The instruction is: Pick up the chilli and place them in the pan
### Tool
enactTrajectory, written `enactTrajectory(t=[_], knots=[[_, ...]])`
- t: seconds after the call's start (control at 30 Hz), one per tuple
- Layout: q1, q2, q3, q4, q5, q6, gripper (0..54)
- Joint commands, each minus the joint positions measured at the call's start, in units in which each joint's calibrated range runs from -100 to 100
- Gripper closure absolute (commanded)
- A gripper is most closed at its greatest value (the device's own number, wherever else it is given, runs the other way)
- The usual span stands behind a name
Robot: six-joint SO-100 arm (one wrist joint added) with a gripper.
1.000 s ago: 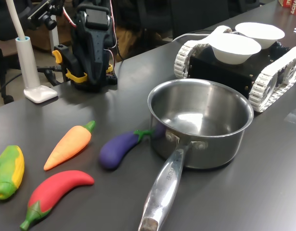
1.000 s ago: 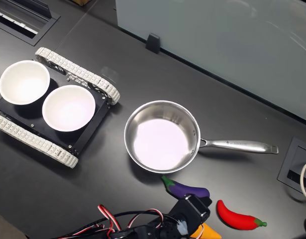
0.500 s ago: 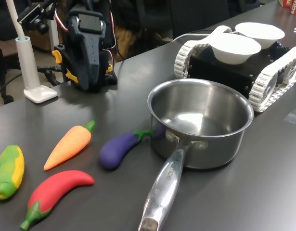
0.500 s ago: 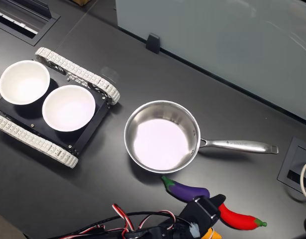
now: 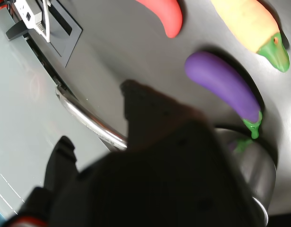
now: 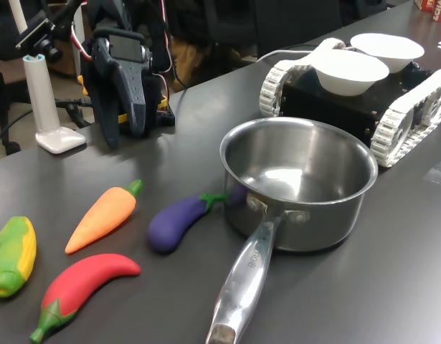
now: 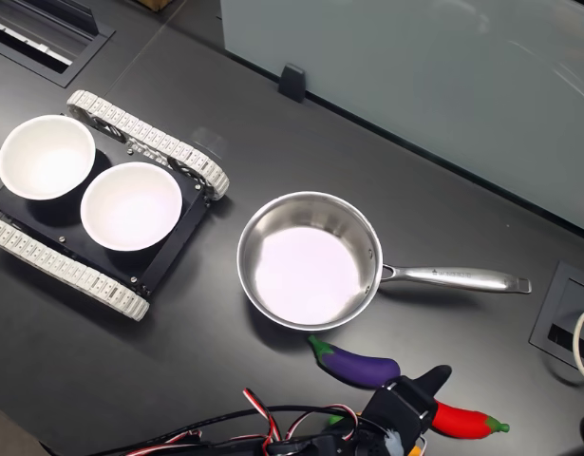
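You are hanging the gripper empty above the table (jaws slightly parted, I judge) with the chilli lying beside the carrot, well apart from the pan, so you are risking grabbing the wrong vegetable.

The chilli is glossy red with a green stem cap; the carrot orange, green-tipped; the eggplant purple; the corn yellow and green. The pan is shiny steel, the bowls white, the worktop dark grey, the fingers black.
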Motion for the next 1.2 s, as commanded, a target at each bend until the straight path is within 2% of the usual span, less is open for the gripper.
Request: enactTrajectory(t=[0.0,0.57,0.9,1.17], knots=[[1.8,1.2,-6.1,-4.2,1.1,0.8,24.4],[5.2,8.9,-8.8,-6.3,5.0,0.8,22.6],[7.2,14.0,-9.7,-9.0,7.0,0.9,21.0],[6.3,18.8,-10.6,-10.2,7.9,2.6,20.2]])
